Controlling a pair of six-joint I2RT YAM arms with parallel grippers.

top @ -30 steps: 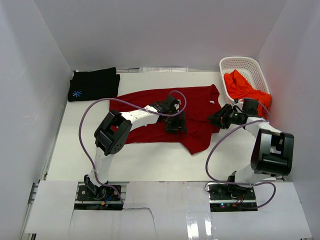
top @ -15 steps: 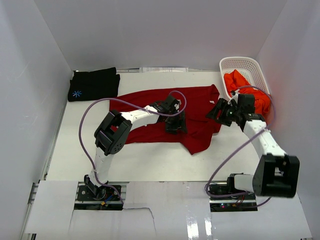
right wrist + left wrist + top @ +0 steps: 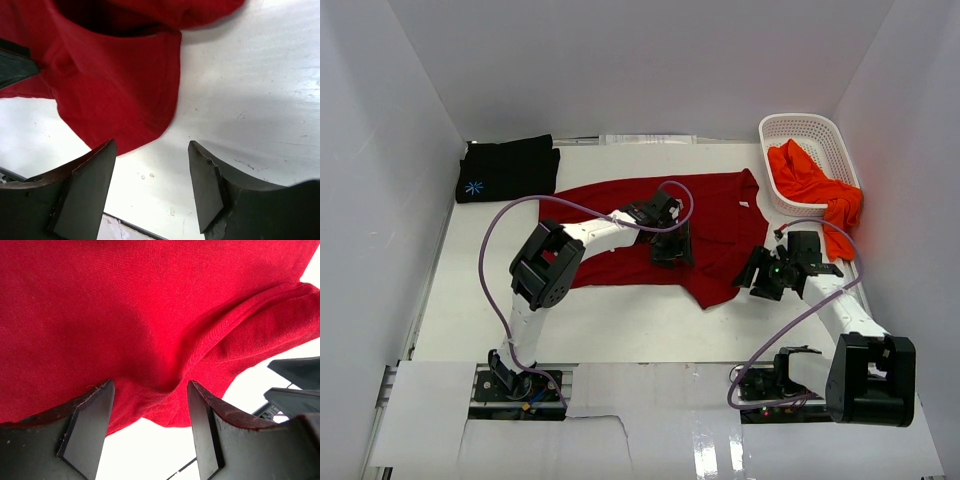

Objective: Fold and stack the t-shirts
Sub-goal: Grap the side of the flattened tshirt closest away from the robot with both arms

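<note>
- Right now the dark red shirt (image 3: 720, 200) lies spread on the table (image 3: 620, 320). The left gripper (image 3: 670, 250) is over its middle, and the right gripper (image 3: 151, 145) is just off its loose lower corner.
- The left gripper's 2 fingers stand wide apart with nothing clamped. Red cloth fills the view ahead of them and bulges slightly between them, so it looks like an anchor rather than a grasp.
- The right gripper's fingers are also spread wide and empty. The rounded shirt corner lies ahead and toward its left finger, and bare table lies under its right finger.
- To do this step well, the right gripper should probably slide toward its left until the corner sits between both fingers. It should pinch only the top layer, low at the table, while the left gripper keeps the body from dragging.
- The black shirt (image 3: 510, 168) lies folded well beyond the left gripper. The orange-red shirt (image 3: 805, 175) hangs over the basket (image 3: 800, 120) beyond the right gripper.
- Against 0.5 s ago, the right gripper has pulled back from beside the basket, toward its own base, and down to the shirt's corner.
- The left gripper and all 3 shirts look unchanged.
</note>
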